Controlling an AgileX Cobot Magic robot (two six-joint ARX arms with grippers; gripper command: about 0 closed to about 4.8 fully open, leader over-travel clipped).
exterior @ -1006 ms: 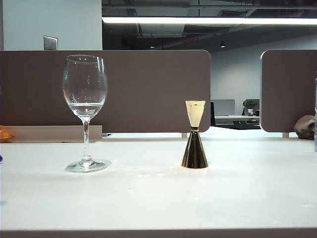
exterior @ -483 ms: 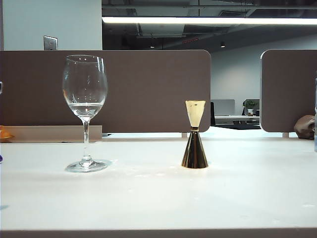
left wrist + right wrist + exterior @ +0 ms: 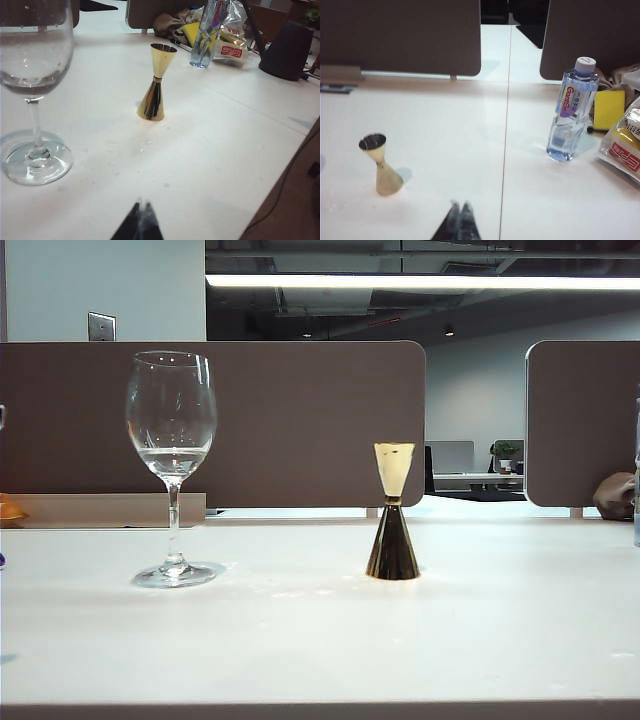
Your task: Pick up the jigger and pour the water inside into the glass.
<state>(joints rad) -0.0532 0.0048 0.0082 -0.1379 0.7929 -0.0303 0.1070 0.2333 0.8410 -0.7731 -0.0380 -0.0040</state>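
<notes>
Right now the gold jigger (image 3: 393, 515) stands upright on the white surface (image 3: 300, 640), long axis vertical, open cup at twelve o'clock, at about three o'clock from the wine glass (image 3: 172, 440) and well apart from it. Neither arm shows in the exterior view; the right gripper (image 3: 459, 220) and left gripper (image 3: 141, 220) each show clenched, empty jaws at their wrist frame's edge. Judging from this, the right jaws must open, close on the narrow waist and keep the jigger level.
</notes>
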